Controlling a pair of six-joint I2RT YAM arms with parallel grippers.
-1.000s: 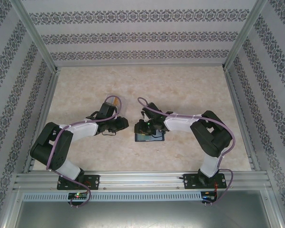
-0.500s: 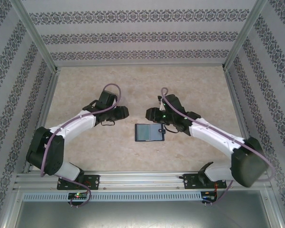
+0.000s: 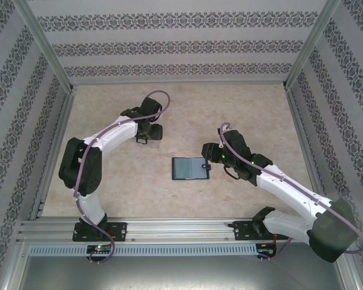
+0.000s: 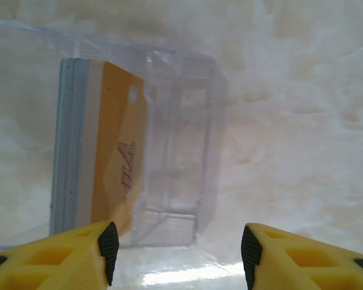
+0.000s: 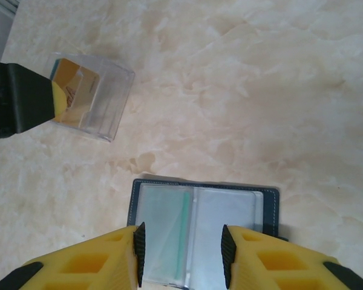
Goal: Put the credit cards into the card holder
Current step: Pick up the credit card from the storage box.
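Credit cards [image 4: 109, 151] sit packed in the clear box [image 4: 181, 145]; our left gripper [image 4: 179, 248] and right gripper [image 5: 183, 251] both gape empty, so we could grab several.

A pale beige, marble-patterned tabletop [image 3: 248, 115] is seen. A small dark navy-blue bifold card holder [image 3: 190, 168] is laid open and flat on it near the middle, with its clear inner pockets turned upward. Well apart from it, farther back and to the left, a clear rectangular plastic box [image 5: 97, 99] is set on the surface. A stack of thin cards [image 4: 109, 151], the visible face yellow-orange, is kept at one end inside the box.
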